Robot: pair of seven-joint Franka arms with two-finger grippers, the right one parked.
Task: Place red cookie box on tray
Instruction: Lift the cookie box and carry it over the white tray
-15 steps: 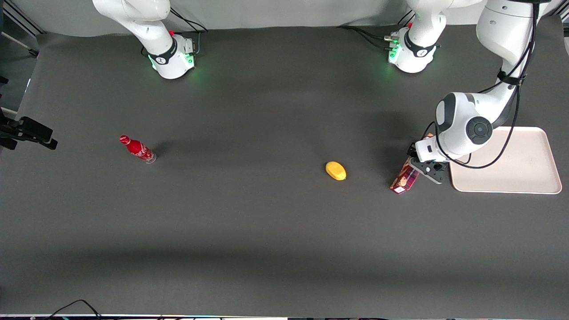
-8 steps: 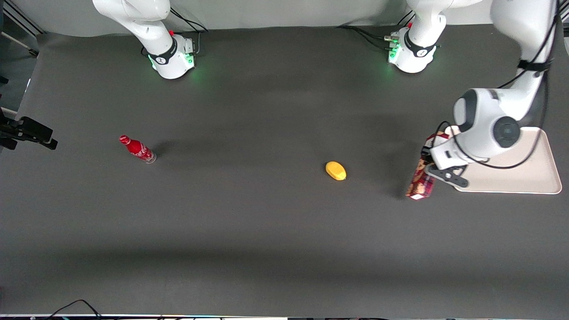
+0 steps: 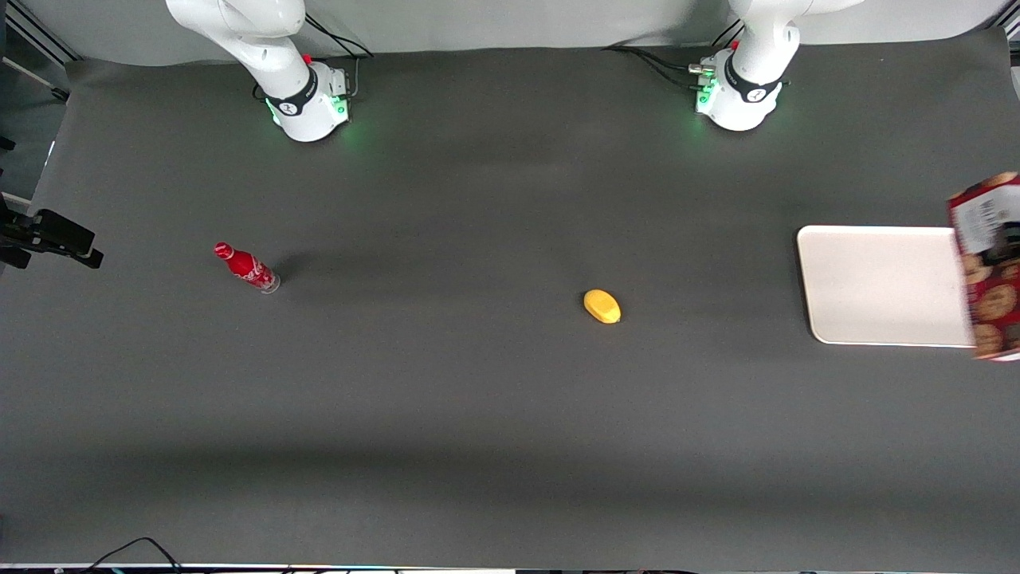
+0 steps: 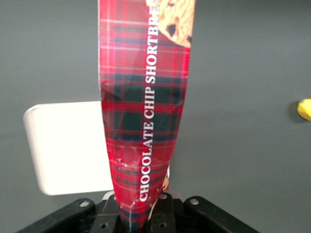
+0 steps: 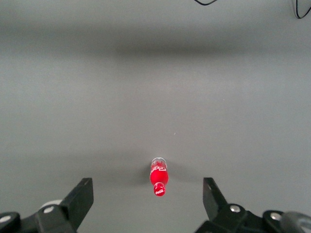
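Note:
The red cookie box (image 3: 992, 263), dark-red plaid with cookie pictures and a white label end, hangs high above the table at the front view's edge, over the end of the tray (image 3: 876, 287) toward the working arm's end. The cream-white tray lies flat on the dark table with nothing on it. In the left wrist view my gripper (image 4: 142, 216) is shut on the box (image 4: 143, 121), which sticks out lengthwise from between the jaws, with the tray (image 4: 68, 145) far below it. The arm is out of the front view, all but the gripper's fingertips.
A yellow lemon-like object (image 3: 602, 306) lies on the table toward the parked arm from the tray, also visible as the yellow object (image 4: 304, 108) from the wrist. A small red bottle (image 3: 245, 267) stands toward the parked arm's end.
The box has been lifted off the table beside the tray and carried up and toward the working arm's end. The arm has left the front view; most of the tray now shows.

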